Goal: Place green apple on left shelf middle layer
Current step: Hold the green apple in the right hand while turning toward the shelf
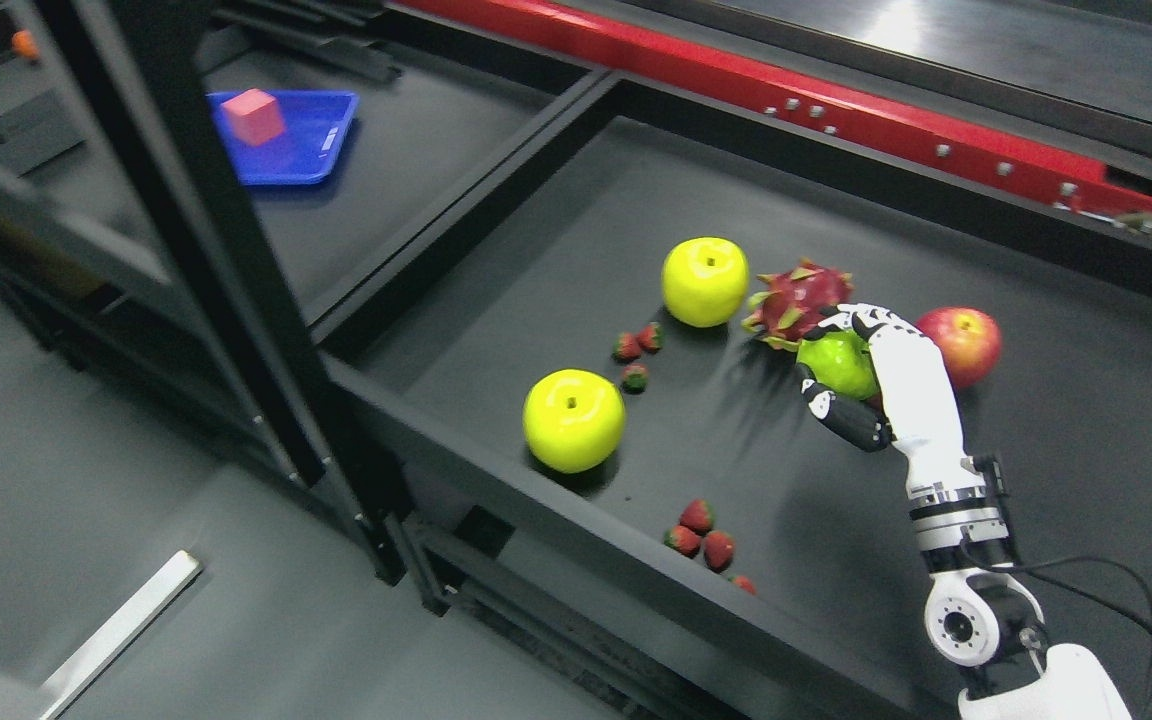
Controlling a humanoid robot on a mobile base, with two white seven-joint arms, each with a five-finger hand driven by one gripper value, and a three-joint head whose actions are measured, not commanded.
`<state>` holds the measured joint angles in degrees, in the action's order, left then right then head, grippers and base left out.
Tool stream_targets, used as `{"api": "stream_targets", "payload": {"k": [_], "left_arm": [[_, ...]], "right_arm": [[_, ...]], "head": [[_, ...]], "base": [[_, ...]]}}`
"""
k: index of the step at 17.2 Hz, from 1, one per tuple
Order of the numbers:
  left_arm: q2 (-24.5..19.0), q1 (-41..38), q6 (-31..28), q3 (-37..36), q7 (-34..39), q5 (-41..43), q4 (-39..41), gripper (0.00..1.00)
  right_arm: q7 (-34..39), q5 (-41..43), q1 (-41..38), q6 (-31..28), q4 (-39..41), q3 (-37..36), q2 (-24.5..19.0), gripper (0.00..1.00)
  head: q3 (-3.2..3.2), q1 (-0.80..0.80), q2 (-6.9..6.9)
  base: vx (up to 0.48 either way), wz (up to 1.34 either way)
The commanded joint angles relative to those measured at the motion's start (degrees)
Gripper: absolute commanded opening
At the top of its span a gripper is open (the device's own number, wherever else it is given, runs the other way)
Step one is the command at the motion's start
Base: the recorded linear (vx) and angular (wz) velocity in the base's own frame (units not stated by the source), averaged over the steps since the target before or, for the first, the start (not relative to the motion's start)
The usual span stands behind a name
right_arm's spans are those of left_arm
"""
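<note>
A green apple is seen against the dark right shelf surface, between a dragon fruit and a red apple. My right hand comes in from the lower right and is shut on the green apple, with fingers curled over its top and the thumb under its near side. The hand hides much of the apple. I cannot tell whether the apple is lifted off the surface. The left shelf lies beyond a black divider at upper left.
Two yellow-green apples lie left of my hand, with strawberries between them and more strawberries by the front rim. A blue tray with a pink cube rests on the left shelf. A black upright post stands at the left.
</note>
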<state>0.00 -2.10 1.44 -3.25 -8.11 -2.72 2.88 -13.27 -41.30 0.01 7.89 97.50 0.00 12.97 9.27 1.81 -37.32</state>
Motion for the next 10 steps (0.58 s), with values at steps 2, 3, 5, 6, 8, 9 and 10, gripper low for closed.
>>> {"api": "stream_targets", "payload": {"k": [2, 3, 5, 6, 8, 9, 10], "left_arm": [[-1.0, 0.0, 0.0, 0.0, 0.0, 0.0, 0.0, 1.00], [-1.0, 0.0, 0.0, 0.0, 0.0, 0.0, -0.1, 1.00], [-1.0, 0.0, 0.0, 0.0, 0.0, 0.0, 0.0, 1.00], [-1.0, 0.0, 0.0, 0.0, 0.0, 0.0, 0.0, 1.00], [-1.0, 0.0, 0.0, 0.0, 0.0, 0.0, 0.0, 1.00], [-1.0, 0.0, 0.0, 0.0, 0.0, 0.0, 0.0, 1.00], [-1.0, 0.0, 0.1, 0.0, 0.0, 0.0, -0.1, 1.00]], "right_arm": [[0.1, 0.0, 1.0, 0.0, 0.1, 1.4, 0.0, 0.00], [0.1, 0.0, 1.0, 0.0, 0.1, 1.4, 0.0, 0.00], [0.1, 0.0, 1.0, -0.1, 0.1, 1.4, 0.2, 0.00], [0.1, 0.0, 1.0, -0.1, 0.1, 1.4, 0.3, 0.00], [0.2, -0.4, 1.5, -0.7, 0.1, 1.5, 0.7, 0.00], [0.3, -1.4, 1.6, -0.7, 0.1, 1.8, 0.9, 0.00], [0.4, -2.5, 1.7, -0.6, 0.1, 2.5, 1.2, 0.00]], "head": [[0.00, 0.00, 0.00], [0.00, 0.00, 0.00], [0.00, 0.00, 0.00], [0.00, 0.00, 0.01], [0.00, 0.00, 0.02], [0.00, 0.00, 0.02], [0.00, 0.00, 0.01]], "base": [[0.164, -1.00], [0.164, -0.98], [0.185, -0.93], [0.189, -0.90], [0.173, -0.80], [0.153, -0.68], [0.153, -0.68]]}}
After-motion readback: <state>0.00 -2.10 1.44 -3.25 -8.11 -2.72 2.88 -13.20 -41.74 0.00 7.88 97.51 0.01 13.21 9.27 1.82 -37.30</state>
